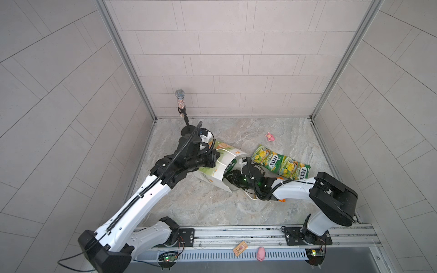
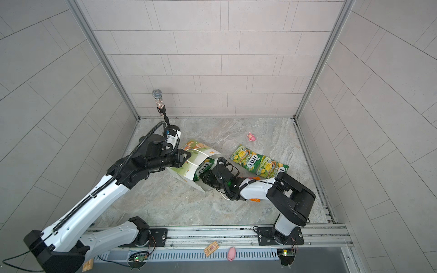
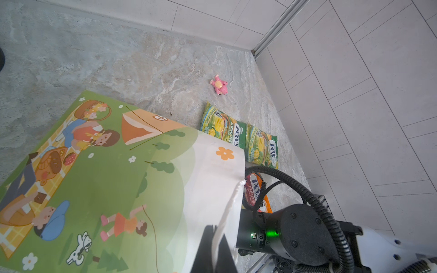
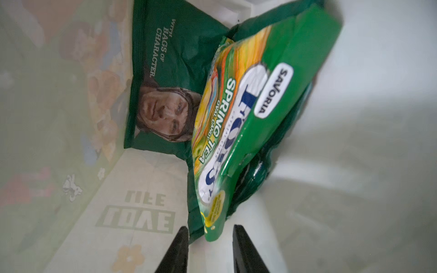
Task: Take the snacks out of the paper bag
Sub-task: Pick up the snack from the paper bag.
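Note:
The paper bag (image 1: pixel 212 165) (image 2: pixel 186 165) lies on its side, its mouth facing my right arm. My left gripper (image 3: pixel 216 232) (image 1: pixel 216 157) is shut on the bag's white cord handle (image 3: pixel 233 201). My right gripper (image 4: pixel 210 230) (image 2: pixel 205 176) reaches into the mouth and stands open. The lower corner of a yellow-green FOX'S packet (image 4: pixel 236 118) sits just ahead of its tips. Behind that packet lies a dark green crisp bag (image 4: pixel 165 59). Two more FOX'S packets (image 1: pixel 267 158) (image 1: pixel 294 170) lie on the floor to the right. An orange FOX'S FRUITS packet (image 3: pixel 254 191) lies under my right arm.
A microphone on a stand (image 1: pixel 180 99) is at the back left, close behind my left arm. A pink pig toy (image 1: pixel 270 136) lies toward the back right. Another pig toy (image 1: pixel 260 254) and a small wooden board (image 1: pixel 240 247) rest on the front rail.

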Available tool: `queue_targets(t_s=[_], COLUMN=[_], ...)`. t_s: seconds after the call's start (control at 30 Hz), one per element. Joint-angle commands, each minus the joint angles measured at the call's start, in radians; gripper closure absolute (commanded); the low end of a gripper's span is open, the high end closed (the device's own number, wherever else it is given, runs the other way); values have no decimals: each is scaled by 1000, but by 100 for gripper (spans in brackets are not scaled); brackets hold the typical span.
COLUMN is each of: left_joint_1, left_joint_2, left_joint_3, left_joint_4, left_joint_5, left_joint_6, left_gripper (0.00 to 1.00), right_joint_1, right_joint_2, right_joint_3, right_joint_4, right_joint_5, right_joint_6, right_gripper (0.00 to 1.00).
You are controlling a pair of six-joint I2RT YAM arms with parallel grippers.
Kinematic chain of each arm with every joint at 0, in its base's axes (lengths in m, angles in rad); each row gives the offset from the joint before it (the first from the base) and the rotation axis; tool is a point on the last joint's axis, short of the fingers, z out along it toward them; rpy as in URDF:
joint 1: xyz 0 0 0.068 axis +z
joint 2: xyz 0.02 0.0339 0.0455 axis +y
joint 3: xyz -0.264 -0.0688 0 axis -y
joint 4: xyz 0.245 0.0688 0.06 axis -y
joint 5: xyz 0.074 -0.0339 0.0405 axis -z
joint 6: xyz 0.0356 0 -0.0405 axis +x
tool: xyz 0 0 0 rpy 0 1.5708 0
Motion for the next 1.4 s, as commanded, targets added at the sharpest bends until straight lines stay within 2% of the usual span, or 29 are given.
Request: queue_targets(t_s=[0.0, 0.2, 0.4, 0.63, 1.07, 1.27, 1.37], left_joint_1=[-2, -2, -2, -2, -1, -2, -3], left_joint_2=[-24, -23, -20, -7, 0, -3, -3], left_joint_3=[11, 9, 9, 11, 14, 9, 12], left_joint_4=[0, -6, -5, -2, -1, -1, -2], left_joint_5=[10, 21, 37, 65, 83, 98, 105], left_joint_6=[15, 21, 22, 19, 21, 24, 26], left_gripper=[100, 100, 100, 100, 100, 100, 100], right_joint_1=[-4, -9, -12, -19, -25, -38, -40], right_joint_2=[23, 63, 72, 109, 144, 174, 190], right_joint_3=[16, 22, 38, 62, 100, 178, 218], right_joint_4=[34, 39, 52, 78, 15, -28, -76], right_joint_5=[63, 111, 149, 166, 278, 297, 318], right_joint_6=[84, 176, 190, 220, 258, 247, 237], right_gripper=[63, 62, 63, 69, 70, 74, 79])
